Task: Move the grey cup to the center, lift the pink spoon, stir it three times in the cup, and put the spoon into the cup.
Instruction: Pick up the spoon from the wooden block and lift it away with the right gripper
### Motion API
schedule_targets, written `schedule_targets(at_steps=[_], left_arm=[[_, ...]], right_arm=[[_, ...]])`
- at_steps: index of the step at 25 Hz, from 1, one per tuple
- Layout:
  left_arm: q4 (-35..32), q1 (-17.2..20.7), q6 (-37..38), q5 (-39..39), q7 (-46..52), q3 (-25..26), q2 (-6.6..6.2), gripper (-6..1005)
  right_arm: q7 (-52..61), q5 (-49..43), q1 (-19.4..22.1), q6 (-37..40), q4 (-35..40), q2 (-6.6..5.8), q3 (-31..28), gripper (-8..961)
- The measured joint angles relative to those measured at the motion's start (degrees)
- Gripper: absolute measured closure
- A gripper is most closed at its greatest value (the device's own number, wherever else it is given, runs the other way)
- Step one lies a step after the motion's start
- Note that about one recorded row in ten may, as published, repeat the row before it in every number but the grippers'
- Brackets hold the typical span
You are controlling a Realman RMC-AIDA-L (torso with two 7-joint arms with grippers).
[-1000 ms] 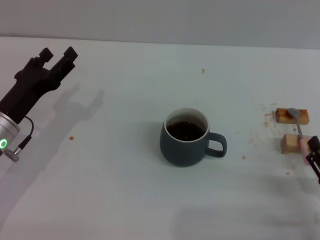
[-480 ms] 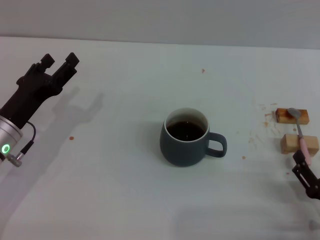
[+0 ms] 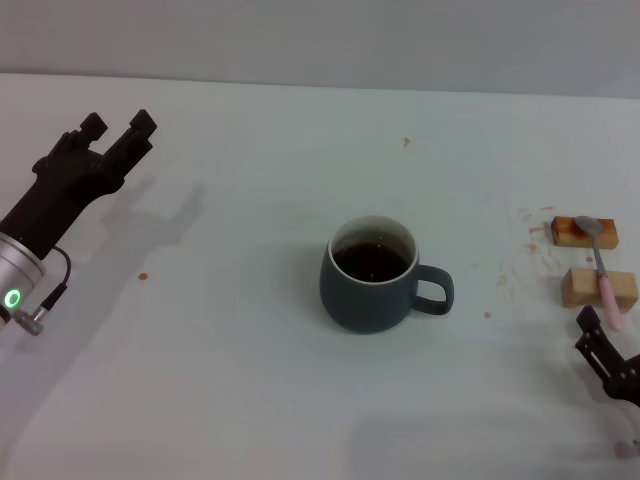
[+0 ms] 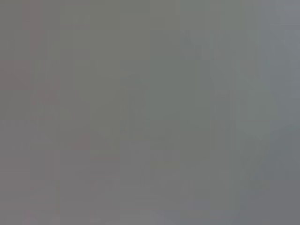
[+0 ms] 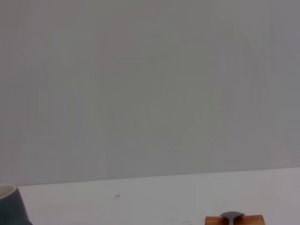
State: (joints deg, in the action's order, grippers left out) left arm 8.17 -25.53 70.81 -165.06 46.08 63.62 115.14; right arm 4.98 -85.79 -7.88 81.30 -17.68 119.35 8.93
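Since a second ago, my right gripper (image 3: 600,350) has come down beside the pink spoon (image 3: 603,268) and now sits low at the right edge of the head view, just short of the pink handle tip and apart from it; I see only one dark finger and part of its body, so whether it is wide or narrow I cannot tell. That spoon has not shifted: it lies bridged across two wooden blocks (image 3: 598,287) on the right side of the table (image 3: 250,200), its long axis running away from me, grey bowl on the far block (image 5: 234,219) pointing away, pink handle over the near block pointing back at my gripper. The grey cup (image 3: 372,274) has stayed at the middle of the table, upright, dark liquid inside, its loop handle pointing right toward the blocks, well apart from them. My left gripper (image 3: 117,122) has barely moved; it hangs over the far left of the table with its two fingers spread apart and nothing between them. My left wrist view shows only a blank grey field.
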Motion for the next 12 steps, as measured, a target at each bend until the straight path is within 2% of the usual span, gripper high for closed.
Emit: schedule_targets(at_steps=[12], left_arm=[[0.00, -0.33, -1.56, 0.00, -0.03, 0.01, -0.15, 170]], right_arm=[[1.47, 0.30, -0.93, -2.39, 0.04, 0.00, -0.52, 141]])
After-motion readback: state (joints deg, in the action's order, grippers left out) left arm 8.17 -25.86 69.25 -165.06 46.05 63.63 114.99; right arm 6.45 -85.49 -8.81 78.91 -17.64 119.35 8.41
